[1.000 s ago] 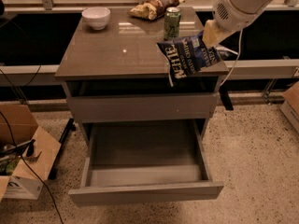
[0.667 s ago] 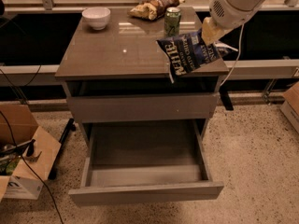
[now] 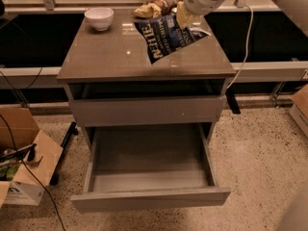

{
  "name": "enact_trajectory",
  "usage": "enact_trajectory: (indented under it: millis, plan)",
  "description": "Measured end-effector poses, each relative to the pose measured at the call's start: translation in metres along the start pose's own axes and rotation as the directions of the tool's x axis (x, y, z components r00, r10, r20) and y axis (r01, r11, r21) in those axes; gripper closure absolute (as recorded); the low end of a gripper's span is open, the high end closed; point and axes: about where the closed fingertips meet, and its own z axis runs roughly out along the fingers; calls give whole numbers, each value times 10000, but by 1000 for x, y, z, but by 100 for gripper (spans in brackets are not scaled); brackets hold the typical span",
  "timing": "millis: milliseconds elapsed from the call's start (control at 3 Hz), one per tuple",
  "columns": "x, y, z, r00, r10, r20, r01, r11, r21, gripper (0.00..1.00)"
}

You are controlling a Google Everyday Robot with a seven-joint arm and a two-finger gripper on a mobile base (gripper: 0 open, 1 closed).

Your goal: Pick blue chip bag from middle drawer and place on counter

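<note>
Glossy blue chip bag (image 3: 168, 37) held tilted over the right rear of the worktop (image 3: 106, 57), pinched at its upper corner by the jaws of the gripper (image 3: 185, 17) (closed on the foil, by the look of it). Lower corner touching the surface or not: cannot tell. Already out of the middle drawer (image 3: 149, 153), which stands pulled out and bare. Placing step in hand. Next, probably: lower onto open worktop, short of the brown bag (image 3: 156, 6), well apart from the white bowl (image 3: 99, 18), then release.
</note>
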Motion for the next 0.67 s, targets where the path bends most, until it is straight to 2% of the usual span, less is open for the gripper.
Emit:
enact_trajectory:
  millis: [333,667]
  plan:
    - [-23,13,32,9997,189,151,-179,9978,-635,75]
    - [-24,14,35,9997,190,140,-180,9976,-663,53]
